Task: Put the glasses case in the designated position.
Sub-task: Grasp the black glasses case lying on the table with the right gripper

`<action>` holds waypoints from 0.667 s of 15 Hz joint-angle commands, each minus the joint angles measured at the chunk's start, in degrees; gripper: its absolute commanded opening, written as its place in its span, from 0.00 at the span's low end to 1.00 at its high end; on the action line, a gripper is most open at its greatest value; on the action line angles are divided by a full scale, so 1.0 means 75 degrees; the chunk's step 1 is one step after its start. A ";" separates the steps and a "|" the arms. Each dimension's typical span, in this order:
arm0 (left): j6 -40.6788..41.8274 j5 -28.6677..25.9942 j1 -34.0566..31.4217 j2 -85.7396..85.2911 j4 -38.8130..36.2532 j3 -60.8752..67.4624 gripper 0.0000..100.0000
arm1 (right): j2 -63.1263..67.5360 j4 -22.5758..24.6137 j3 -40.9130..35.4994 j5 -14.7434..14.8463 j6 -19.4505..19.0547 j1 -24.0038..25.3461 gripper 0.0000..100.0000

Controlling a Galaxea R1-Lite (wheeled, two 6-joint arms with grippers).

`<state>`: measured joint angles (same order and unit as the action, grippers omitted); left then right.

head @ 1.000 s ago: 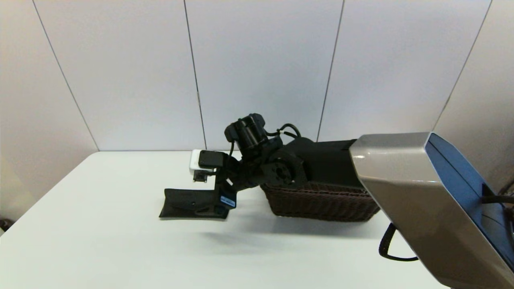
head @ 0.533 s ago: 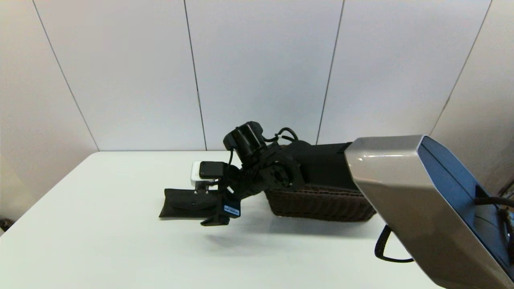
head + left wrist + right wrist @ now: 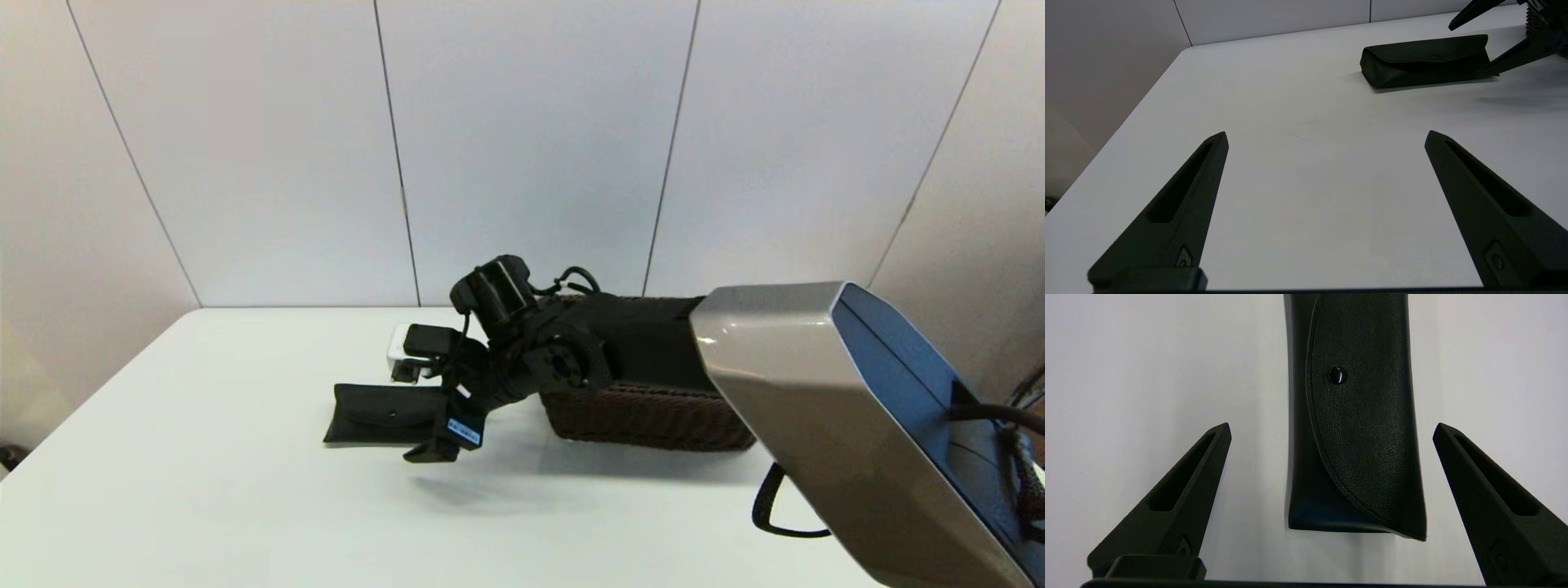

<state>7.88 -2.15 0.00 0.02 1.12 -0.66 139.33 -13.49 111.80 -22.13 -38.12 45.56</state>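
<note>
The black glasses case (image 3: 377, 414) lies flat on the white table (image 3: 204, 490), flap and snap button facing up, to the left of the brown woven basket (image 3: 645, 418). My right gripper (image 3: 426, 418) reaches over the basket's left end and stands open around the case's right end. In the right wrist view the case (image 3: 1359, 428) sits between the spread fingers (image 3: 1180, 498) of that gripper (image 3: 1332, 426), touching neither. My left gripper (image 3: 1327, 134) is open over bare table, well short of the case (image 3: 1425, 59). It does not show in the head view.
The basket stands at the back right of the table, partly hidden under my right arm (image 3: 849, 425). A black cable (image 3: 775, 510) loops below the arm. White wall panels close off the table's far edge.
My right gripper has come down lower over the case's right end, and the near finger now shows in front of the case. The case has stayed put on the table.
</note>
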 commanded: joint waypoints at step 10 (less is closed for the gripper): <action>0.0016 -0.0007 0.0000 0.0008 0.0003 -0.0006 1.00 | 0.0408 0.0780 0.0082 0.0009 0.0840 -0.0203 1.00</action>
<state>7.91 -2.17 0.00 0.02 1.15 -0.68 142.20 -9.28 112.24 -21.99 -33.13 44.01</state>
